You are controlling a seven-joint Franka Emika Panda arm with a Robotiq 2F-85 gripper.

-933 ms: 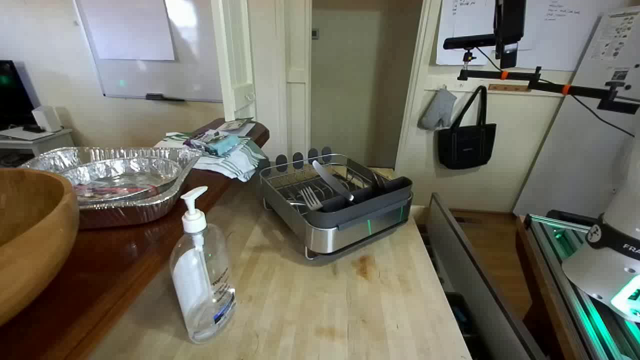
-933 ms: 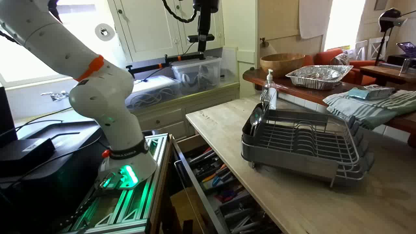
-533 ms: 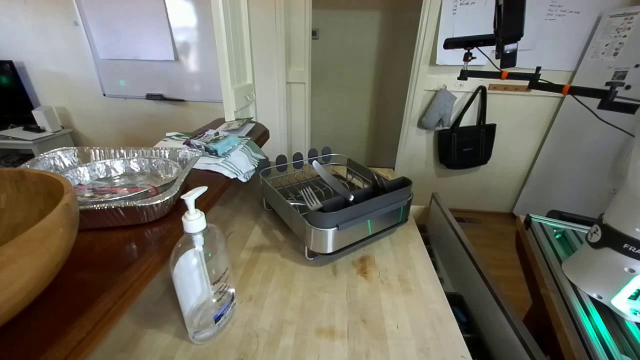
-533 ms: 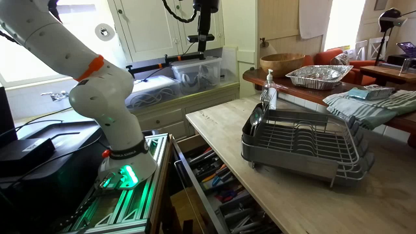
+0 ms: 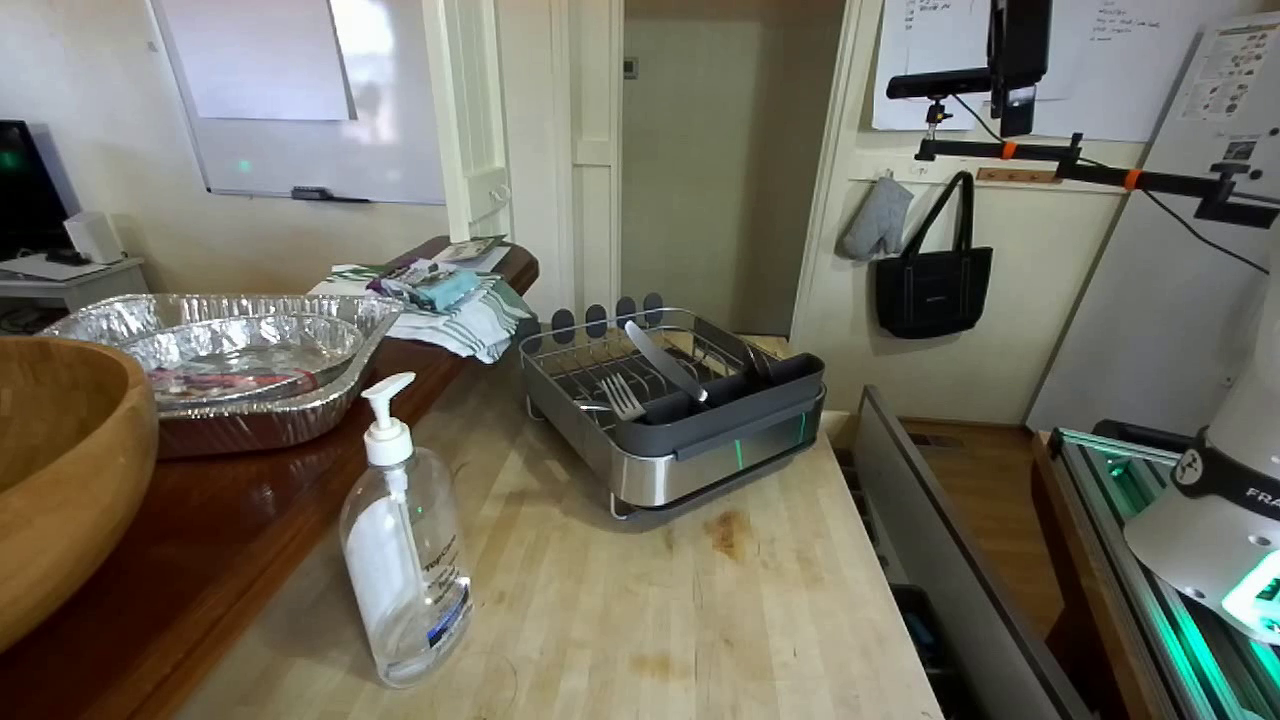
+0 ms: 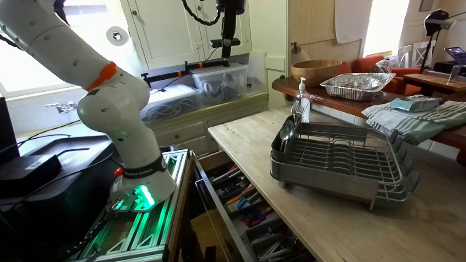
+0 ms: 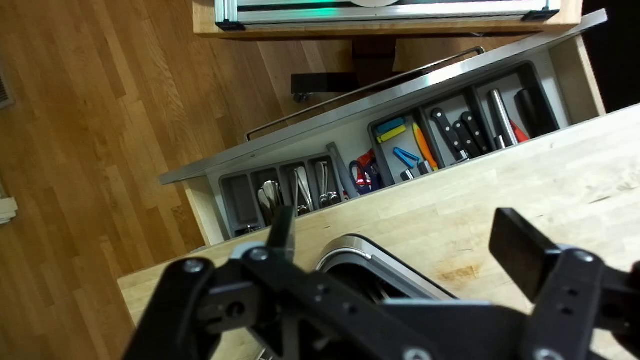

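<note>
1. Dish rack (image 6: 327, 182) stands on the bench (image 7: 440, 210) below my tool (image 7: 397, 242).
2. My fingers (image 7: 520, 247) stand spread wide.
3. Pulled-out drawer (image 7: 330, 121) of cutlery (image 7: 271, 194) lies lower, off to my tool's side.

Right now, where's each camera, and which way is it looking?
Wrist view: on the robot's wrist, looking down at the open drawer; the tool shows.
In an exterior view: near the soap bottle, facing the doorway; the arm's base and tool show.
In an exterior view: near the dish rack, facing the cupboards; the arm and tool show.
Both exterior views share the dish rack and soap bottle.
</note>
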